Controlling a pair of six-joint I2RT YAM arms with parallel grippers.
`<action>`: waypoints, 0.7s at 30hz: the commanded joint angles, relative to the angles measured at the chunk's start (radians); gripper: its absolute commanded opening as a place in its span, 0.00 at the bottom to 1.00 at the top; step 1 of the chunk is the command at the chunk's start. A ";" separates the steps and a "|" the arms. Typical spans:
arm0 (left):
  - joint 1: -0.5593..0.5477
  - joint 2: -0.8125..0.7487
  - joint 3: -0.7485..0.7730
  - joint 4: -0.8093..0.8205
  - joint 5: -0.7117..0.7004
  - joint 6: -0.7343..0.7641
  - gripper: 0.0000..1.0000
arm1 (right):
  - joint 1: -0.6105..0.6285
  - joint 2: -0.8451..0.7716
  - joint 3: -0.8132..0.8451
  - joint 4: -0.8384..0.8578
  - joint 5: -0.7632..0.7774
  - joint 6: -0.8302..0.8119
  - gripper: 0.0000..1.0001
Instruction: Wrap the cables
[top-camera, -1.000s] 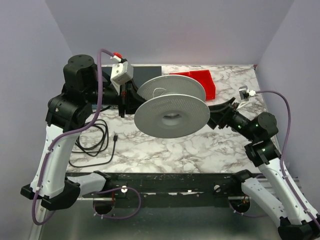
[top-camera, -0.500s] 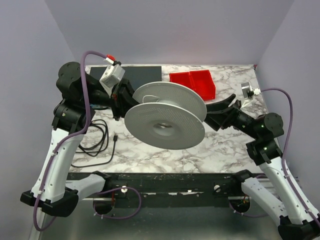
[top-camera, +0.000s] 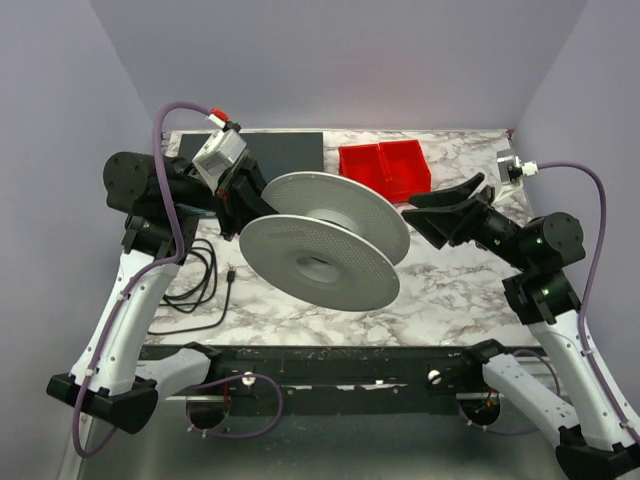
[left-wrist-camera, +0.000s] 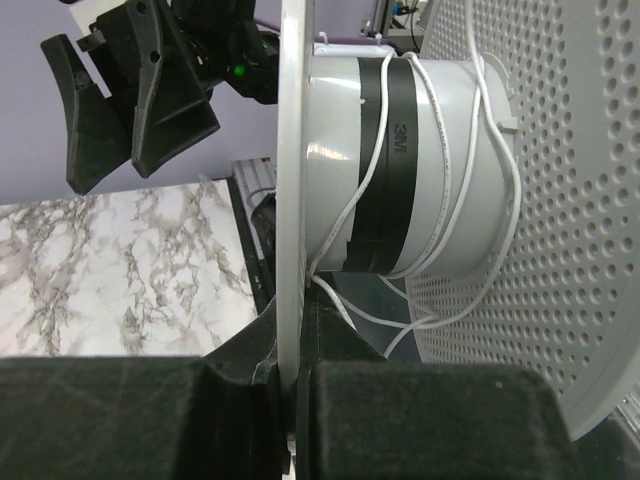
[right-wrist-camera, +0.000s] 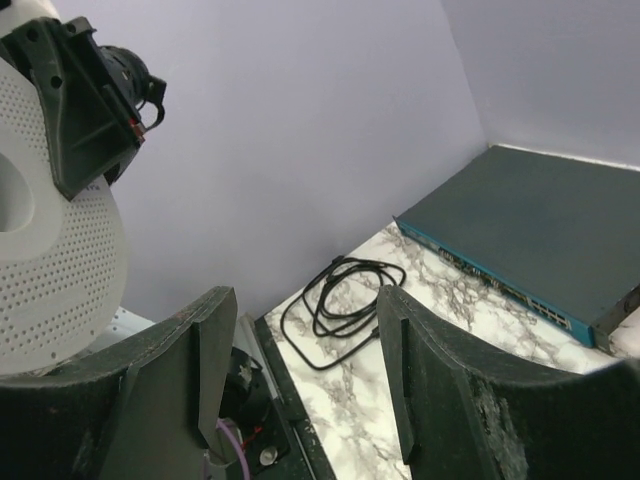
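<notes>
The spool (top-camera: 325, 235) is clamped by its flange in the left gripper (left-wrist-camera: 295, 400), exposing the loose cable (left-wrist-camera: 440, 200) just above; the right gripper (top-camera: 432, 210) is held open and empty nearby, probably for taking the strand.

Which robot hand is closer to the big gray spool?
Left. The left end effector is clamped on the rim of one flange of the spool, touching it. The right end effector hangs open off the spool's other side, apart from it.

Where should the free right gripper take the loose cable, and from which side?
Likely the cable, at its slack loop off the hub, entering from the rim between the flanges. It hangs clear there, so jaws can close round it. The left gripper clamps one flange.
</notes>
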 joint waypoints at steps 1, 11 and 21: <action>0.008 0.023 -0.041 0.615 0.056 -0.448 0.00 | 0.000 0.010 0.024 -0.048 -0.044 -0.023 0.65; 0.073 0.129 0.083 0.508 0.059 -0.396 0.00 | -0.001 -0.077 0.031 -0.082 -0.016 0.032 0.61; 0.111 0.285 0.473 -0.768 -0.492 0.481 0.00 | 0.000 0.182 0.244 -0.318 0.259 -0.107 0.60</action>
